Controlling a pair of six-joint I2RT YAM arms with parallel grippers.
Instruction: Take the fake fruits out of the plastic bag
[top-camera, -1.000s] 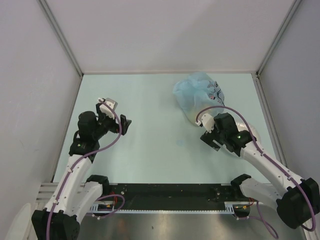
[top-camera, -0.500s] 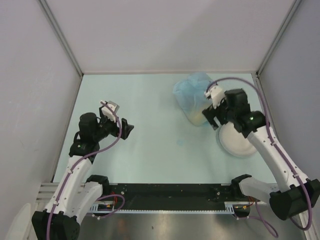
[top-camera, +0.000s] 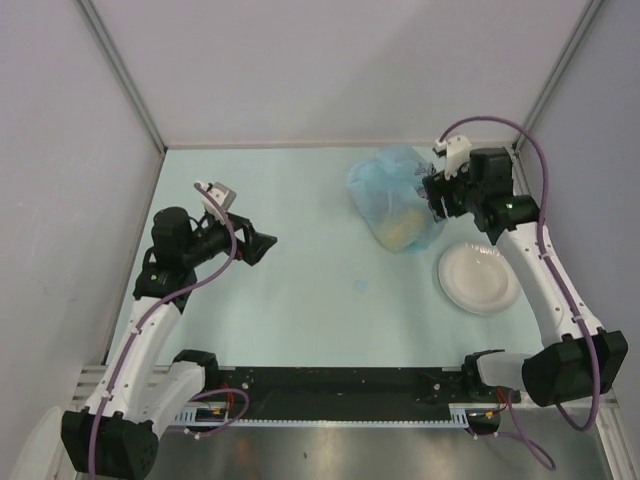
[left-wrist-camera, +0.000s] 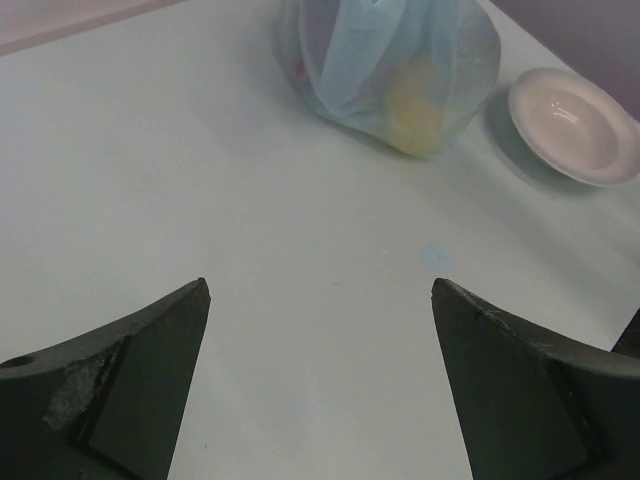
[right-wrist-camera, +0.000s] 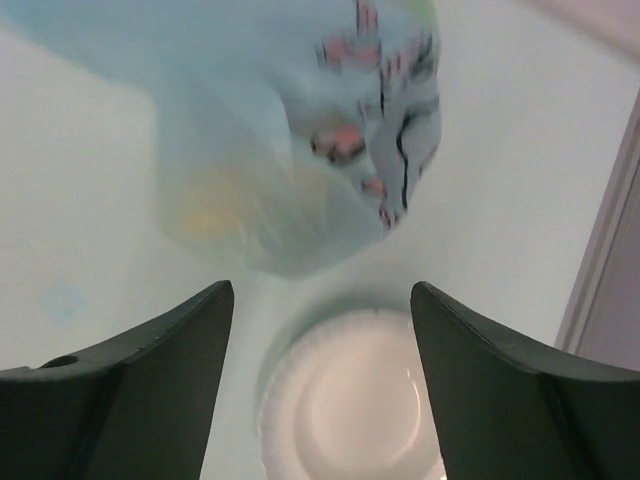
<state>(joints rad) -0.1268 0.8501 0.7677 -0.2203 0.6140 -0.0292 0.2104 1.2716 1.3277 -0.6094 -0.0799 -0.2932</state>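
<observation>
The light-blue plastic bag (top-camera: 392, 195) stands on the table at the back right, with printed drawings on one side (right-wrist-camera: 385, 140). A yellow fruit shows through its wall (top-camera: 402, 228), also in the left wrist view (left-wrist-camera: 415, 105); the other fruits are hidden inside. My right gripper (top-camera: 434, 195) is open and empty, right beside the bag's right side and above the table. My left gripper (top-camera: 262, 243) is open and empty over the left half of the table, far from the bag (left-wrist-camera: 390, 60).
A round white plate (top-camera: 478, 278) lies right of and nearer than the bag, also in the wrist views (left-wrist-camera: 575, 125) (right-wrist-camera: 355, 410). Grey walls close the table at the back and sides; the right wall (right-wrist-camera: 605, 250) stands near the plate.
My right arm swung from over the plate up and back to the bag's right side, uncovering the plate. My left gripper moved slightly right.
</observation>
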